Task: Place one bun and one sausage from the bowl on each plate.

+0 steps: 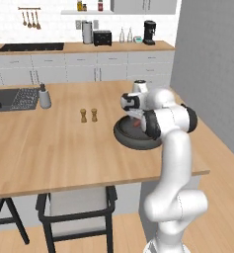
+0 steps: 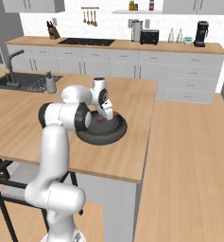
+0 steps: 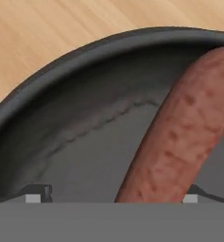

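Inside the bowl (image 3: 61, 94) the thick rim walls in the floor; the sausage (image 3: 179, 137) lies between the spread fingers (image 3: 38, 193), bare floor beside it.

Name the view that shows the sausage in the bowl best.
The hand view: the sausage lies close up inside the dark bowl, its reddish speckled skin clear. In the left base view it is a small red patch partly behind the arm; in the right base view a dim red spot under the gripper.
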